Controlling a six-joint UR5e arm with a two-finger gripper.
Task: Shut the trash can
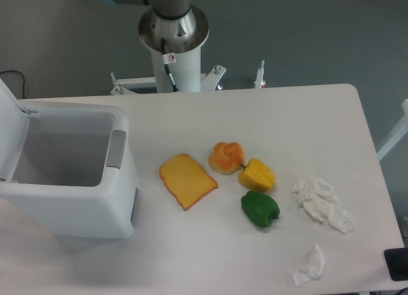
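Camera view, fixed, above the table: only the arm's grey base column is in frame; the gripper is out of view, so I cannot tell whether it is released or clenched. The large boxy white plastic trash can sits at the table's left edge, its flat white lid raised at the far left, grey latch strip facing the food. To close it well, I judge the gripper should push the lid's upper edge rightward and down until it seats.
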